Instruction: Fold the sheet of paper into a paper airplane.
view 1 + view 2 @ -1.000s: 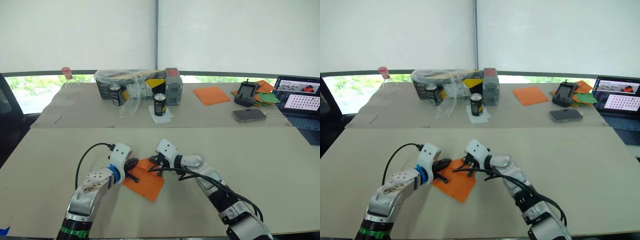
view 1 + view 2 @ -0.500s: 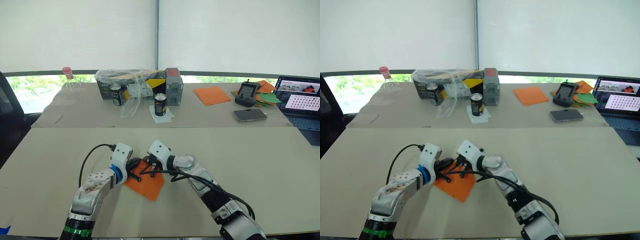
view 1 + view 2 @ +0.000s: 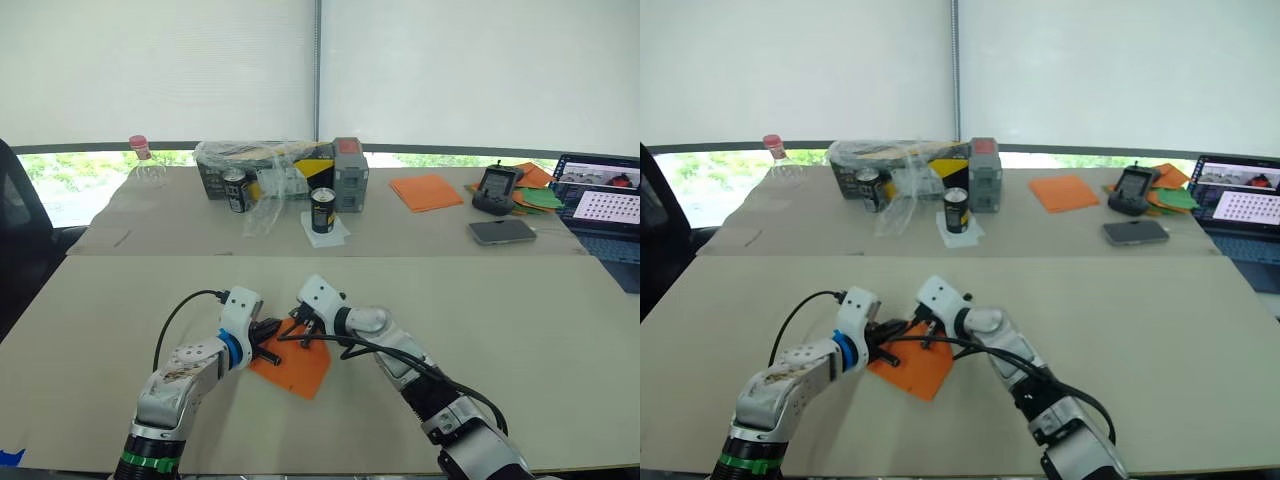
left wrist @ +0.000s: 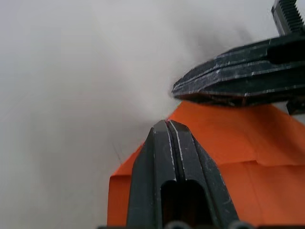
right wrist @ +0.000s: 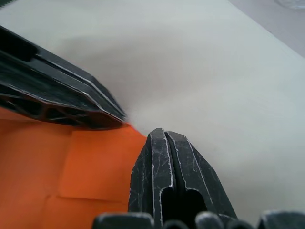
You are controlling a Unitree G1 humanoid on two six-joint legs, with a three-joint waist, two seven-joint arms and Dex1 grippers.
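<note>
Sheet of paper [image 3: 296, 366]: bright orange, plain, partly folded, creased flaps visible near its far corner, lying flat on the near tan table [image 3: 520, 330]. Left gripper [image 3: 268, 342] and right gripper [image 3: 303, 325] meet at that corner, each with fingers pressed together, tips on the paper's edge. Far table [image 3: 420, 225] carries cans, a plastic-wrapped box, orange sheets; a laptop stands beside it. White blinds behind.

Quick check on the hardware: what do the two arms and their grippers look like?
Both arms are silver-grey with white wrist housings and loose black cables. The left arm has a blue wrist ring and a green band near its base. The left gripper and right gripper have scuffed black ribbed fingers.
</note>
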